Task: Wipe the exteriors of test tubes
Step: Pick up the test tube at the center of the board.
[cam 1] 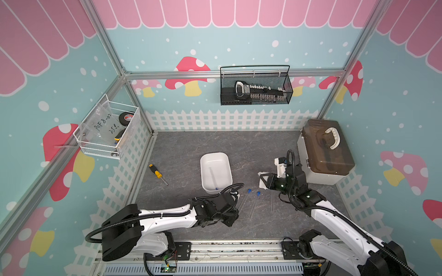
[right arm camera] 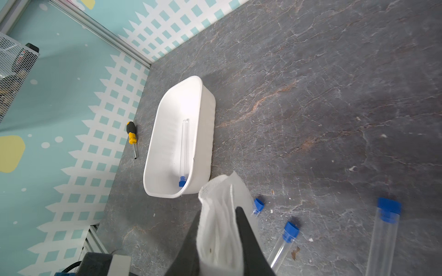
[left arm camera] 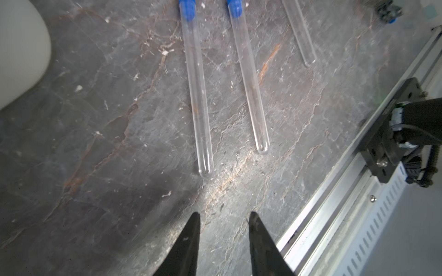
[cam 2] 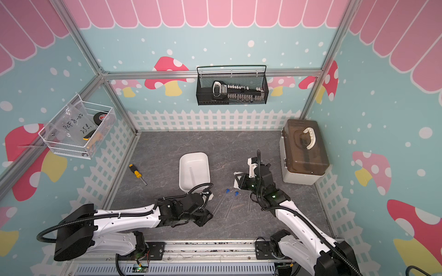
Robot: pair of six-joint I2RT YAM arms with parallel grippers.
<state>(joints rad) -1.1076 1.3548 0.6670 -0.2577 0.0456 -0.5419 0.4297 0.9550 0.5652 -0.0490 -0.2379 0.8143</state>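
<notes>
I hold the white wipe [right arm camera: 222,191] clamped in the right end effector [right arm camera: 216,222] for rubbing. Left end effector [left arm camera: 224,215] apart, empty, aimed at three test tubes [cam 1: 254,206] on the table [left arm camera: 95,143], lower centre in both top views. Fourth tube [right arm camera: 183,148] in white tray [right arm camera: 157,143], likely done.

The clear bag [cam 1: 100,121] in the wire basket [cam 1: 131,126] reads "PCF 8-02".

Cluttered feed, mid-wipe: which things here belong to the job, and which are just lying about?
Job: three test tubes on the table; fourth test tube in the white tray; white wipe in the right claw.
Lying about: screwdriver; brown-lidded box; black mesh basket; white wire basket.
</notes>
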